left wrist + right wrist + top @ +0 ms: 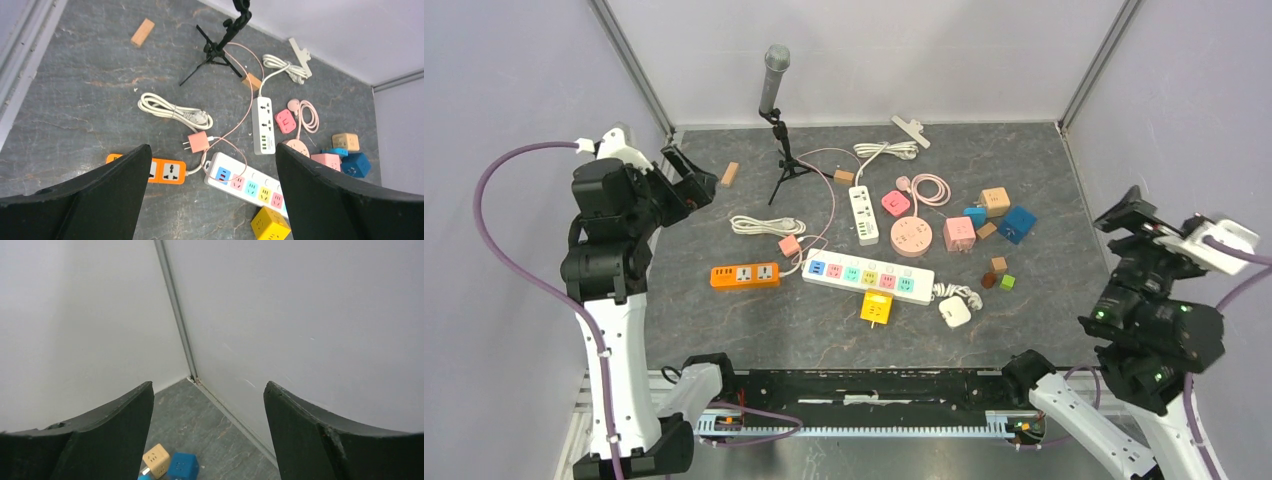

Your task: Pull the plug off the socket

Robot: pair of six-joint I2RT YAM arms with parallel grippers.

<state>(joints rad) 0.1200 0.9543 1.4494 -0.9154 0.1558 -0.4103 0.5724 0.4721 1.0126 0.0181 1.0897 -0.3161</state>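
A long white power strip with coloured sockets [869,277] lies mid-table and also shows in the left wrist view [245,185]. A pink charger [789,245] lies loose to its left with bare prongs [199,143]. Its thin pink cable loops over the strip's blue end. An orange strip [744,274] lies further left [167,170]. I cannot tell which plug sits in a socket. My left gripper [689,180] is open and empty, high above these things [212,150]. My right gripper [1136,215] is open and empty at the far right, facing the wall corner [207,385].
A microphone on a black tripod [776,110] stands at the back. A white upright strip [863,213], a round pink socket [912,238], pink [959,233], tan [994,200], blue [1017,224] and yellow [876,309] cubes, coiled white cables [766,225] and small blocks lie around.
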